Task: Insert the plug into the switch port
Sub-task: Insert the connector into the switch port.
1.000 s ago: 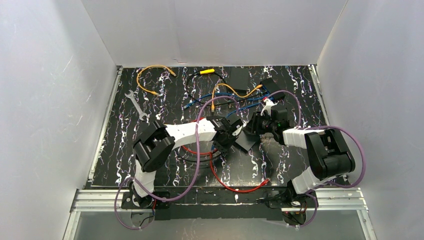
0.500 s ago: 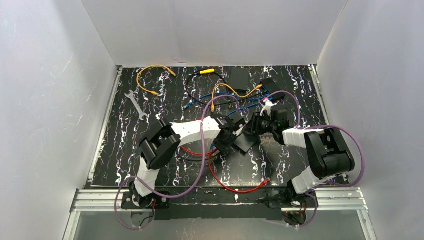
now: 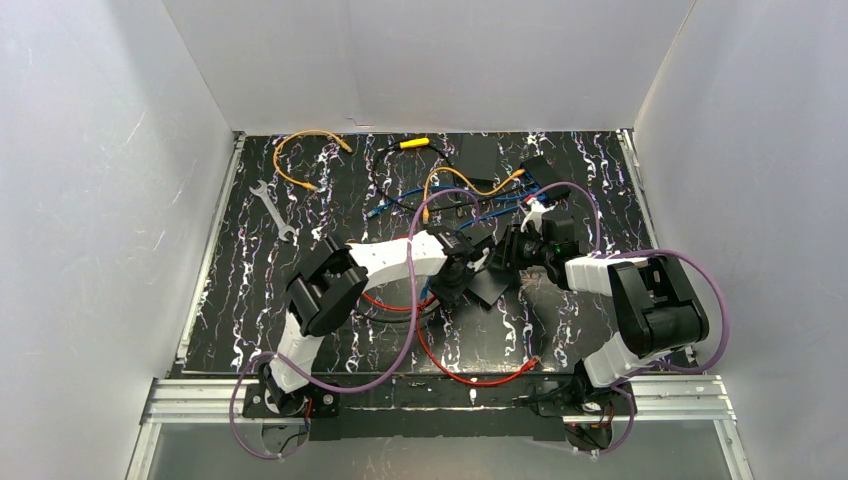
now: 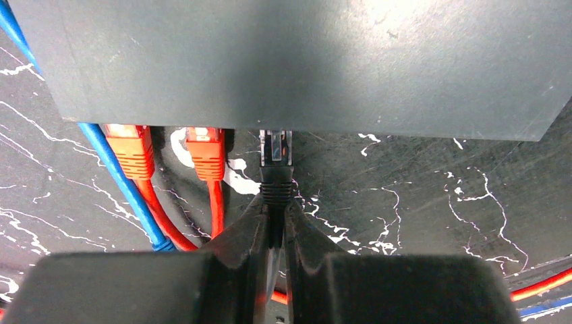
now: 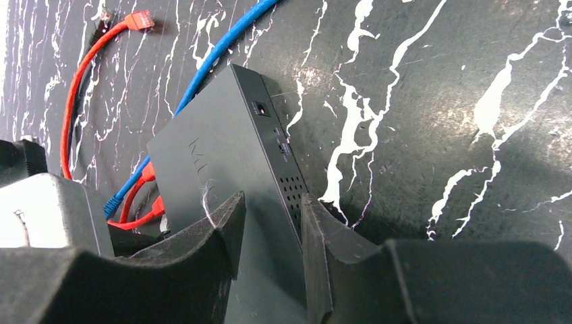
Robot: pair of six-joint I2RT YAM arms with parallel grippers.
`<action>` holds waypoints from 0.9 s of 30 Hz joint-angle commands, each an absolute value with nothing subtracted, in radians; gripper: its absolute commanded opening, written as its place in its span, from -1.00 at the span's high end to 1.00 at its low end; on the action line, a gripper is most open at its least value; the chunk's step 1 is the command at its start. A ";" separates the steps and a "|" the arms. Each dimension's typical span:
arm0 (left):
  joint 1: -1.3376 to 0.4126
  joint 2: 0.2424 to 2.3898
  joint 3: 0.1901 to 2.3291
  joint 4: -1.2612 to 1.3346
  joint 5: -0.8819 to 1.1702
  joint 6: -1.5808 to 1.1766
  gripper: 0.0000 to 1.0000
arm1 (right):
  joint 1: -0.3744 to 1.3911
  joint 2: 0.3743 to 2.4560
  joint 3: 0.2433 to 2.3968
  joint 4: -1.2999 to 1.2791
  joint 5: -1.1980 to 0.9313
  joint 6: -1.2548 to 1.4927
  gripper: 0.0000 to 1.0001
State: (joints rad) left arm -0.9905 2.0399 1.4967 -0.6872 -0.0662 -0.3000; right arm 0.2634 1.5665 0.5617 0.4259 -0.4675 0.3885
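Black plug [image 4: 276, 154] at grey switch [image 4: 303, 61]

Black white-veined table [image 3: 240, 300]. Rear left: looped orange cable [image 3: 312, 132], with a silver wrench [image 3: 272, 212] in front of it. Rear centre: looped black cable with a yellow end [image 3: 414, 143], beside a flat black square [image 3: 478, 157]. A blue cable [image 4: 115, 177] crosses mid-table. A red cable [image 3: 480, 382] curves along the near edge.

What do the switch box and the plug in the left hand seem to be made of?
Switch box: matte dark grey, faintly scratched; painted metal or hard plastic, unclear. Plug: clear glossy plastic tip, black ribbed boot, likely rubbery.
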 commanded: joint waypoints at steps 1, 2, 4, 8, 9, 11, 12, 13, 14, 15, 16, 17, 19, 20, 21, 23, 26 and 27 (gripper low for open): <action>-0.993 2.056 1.524 -0.699 -0.042 -0.327 1.00 | 0.267 1.585 0.577 0.460 -0.509 0.396 0.13; -0.993 2.055 1.525 -0.695 -0.039 -0.330 1.00 | 0.267 1.586 0.577 0.462 -0.511 0.397 0.13; -0.994 2.051 1.520 -0.689 -0.039 -0.333 1.00 | 0.267 1.585 0.575 0.465 -0.513 0.399 0.12; -0.995 2.032 1.490 -0.641 -0.044 -0.344 1.00 | 0.267 1.592 0.576 0.470 -0.522 0.407 0.13; -0.995 2.025 1.482 -0.627 -0.046 -0.348 1.00 | 0.267 1.595 0.575 0.474 -0.525 0.410 0.13; -0.995 2.013 1.461 -0.591 -0.049 -0.357 1.00 | 0.267 1.598 0.575 0.479 -0.529 0.417 0.13; -0.995 2.008 1.452 -0.574 -0.049 -0.363 1.00 | 0.267 1.600 0.575 0.480 -0.530 0.419 0.13; -0.996 2.003 1.444 -0.556 -0.050 -0.366 1.00 | 0.267 1.602 0.574 0.481 -0.531 0.421 0.13; -0.998 2.000 1.440 -0.541 -0.054 -0.367 1.00 | 0.267 1.602 0.574 0.483 -0.533 0.423 0.13; -1.002 1.999 1.437 -0.524 -0.065 -0.357 1.00 | 0.267 1.603 0.574 0.486 -0.535 0.423 0.13; -1.008 1.998 1.436 -0.515 -0.085 -0.344 1.00 | 0.267 1.603 0.573 0.489 -0.536 0.425 0.13; -1.018 2.000 1.437 -0.511 -0.113 -0.326 1.00 | 0.267 1.605 0.572 0.491 -0.538 0.425 0.13; -1.038 2.004 1.442 -0.511 -0.174 -0.297 1.00 | 0.267 1.606 0.572 0.495 -0.541 0.428 0.13; -1.044 2.007 1.442 -0.511 -0.192 -0.289 1.00 | 0.267 1.607 0.572 0.496 -0.543 0.429 0.13; -1.048 2.009 1.440 -0.508 -0.200 -0.286 1.00 | 0.267 1.608 0.572 0.498 -0.544 0.429 0.13; -1.061 2.007 1.435 -0.492 -0.212 -0.275 1.00 | 0.267 1.609 0.571 0.503 -0.547 0.432 0.13; -1.073 2.005 1.425 -0.468 -0.250 -0.262 1.00 | 0.267 1.614 0.571 0.510 -0.554 0.437 0.13; -1.074 2.005 1.422 -0.462 -0.258 -0.261 1.00 | 0.267 1.615 0.571 0.511 -0.555 0.437 0.13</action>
